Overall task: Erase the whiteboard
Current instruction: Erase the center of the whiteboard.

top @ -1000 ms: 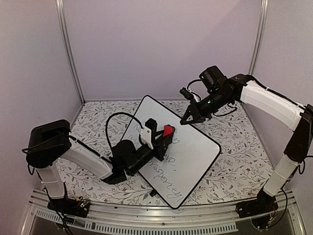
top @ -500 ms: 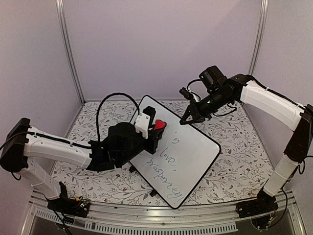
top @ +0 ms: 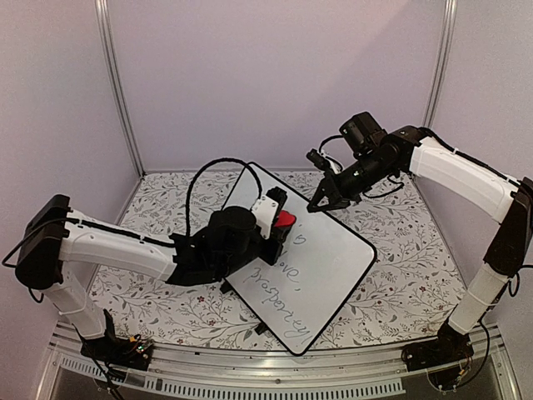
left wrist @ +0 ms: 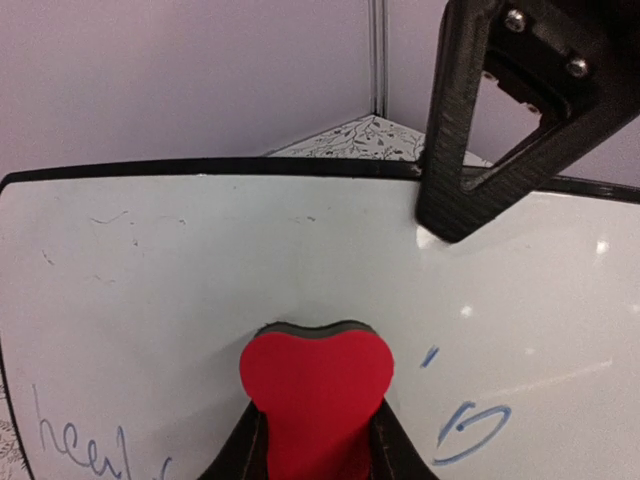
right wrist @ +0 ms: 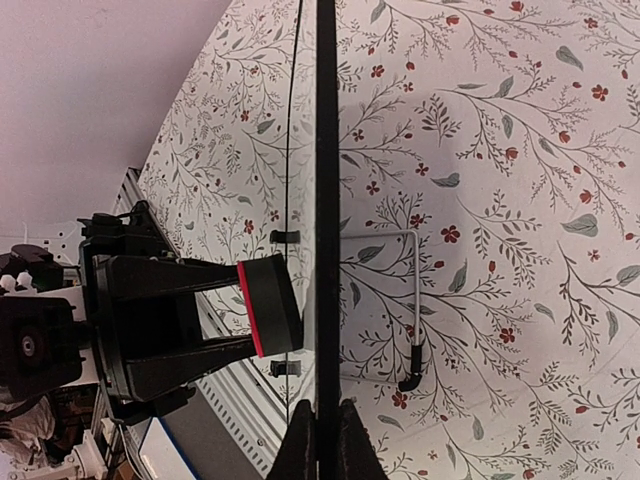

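While the right claw (top: 321, 202) pinches the whiteboard (top: 333, 258) rim, the eraser (left wrist: 317, 385) sits mid-board.

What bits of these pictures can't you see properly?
- Top view: the left arm covers part of the writing on the whiteboard.
- Left wrist view: the bottom edge cuts off a blue word and the bottom of the eraser.
- Right wrist view: whiteboard seen edge-on, so no writing shows.

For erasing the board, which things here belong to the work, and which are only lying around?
Belong: whiteboard, red eraser in the left tool, right tool clamping the board's edge, handwriting.
Only around: flowered table cover, metal corner post.
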Robot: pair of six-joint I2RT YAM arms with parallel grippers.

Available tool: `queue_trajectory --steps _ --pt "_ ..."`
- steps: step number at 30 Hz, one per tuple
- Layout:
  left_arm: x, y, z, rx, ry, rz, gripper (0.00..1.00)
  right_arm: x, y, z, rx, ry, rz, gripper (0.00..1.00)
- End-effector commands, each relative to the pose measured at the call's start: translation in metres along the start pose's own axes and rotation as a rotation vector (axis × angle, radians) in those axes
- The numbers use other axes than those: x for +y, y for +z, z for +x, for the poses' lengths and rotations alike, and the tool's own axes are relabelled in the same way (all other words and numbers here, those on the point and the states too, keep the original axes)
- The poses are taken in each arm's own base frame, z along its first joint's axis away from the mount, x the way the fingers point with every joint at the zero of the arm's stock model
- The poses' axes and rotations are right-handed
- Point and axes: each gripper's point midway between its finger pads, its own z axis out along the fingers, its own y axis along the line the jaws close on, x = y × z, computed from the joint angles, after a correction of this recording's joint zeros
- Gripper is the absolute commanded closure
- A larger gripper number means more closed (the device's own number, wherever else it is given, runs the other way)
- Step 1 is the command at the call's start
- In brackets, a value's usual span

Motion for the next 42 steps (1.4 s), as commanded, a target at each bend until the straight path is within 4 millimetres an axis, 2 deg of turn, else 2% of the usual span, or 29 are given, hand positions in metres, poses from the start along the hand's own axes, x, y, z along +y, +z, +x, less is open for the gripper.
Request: queue_trajectory --steps 1,8,19,32,42 --pt "0.0 0.01 0.005 0.02 0.016 0.016 1.0 0.025 -0.014 -0.006 -0.05 -0.087 -0.061 1.0" --pt "-0.009 0.005 0.0 0.006 0.017 0.086 1.0 0.024 -0.011 -0.006 -0.044 -0.082 -0.062 1.0" --pt "-0.019 0.003 0.006 0.002 0.0 0.128 1.0 0.022 -0.008 -0.005 -0.035 -0.079 -0.06 1.0" --pt "0.005 -0.007 -0.005 -0.033 -0.03 0.045 1.0 0.022 -0.011 -0.005 -0.043 -0.083 -0.057 1.0" --pt "0.013 -0.019 -0.005 -0.021 -0.074 0.037 1.0 0.022 -0.012 -0.008 -0.053 -0.082 -0.049 1.0"
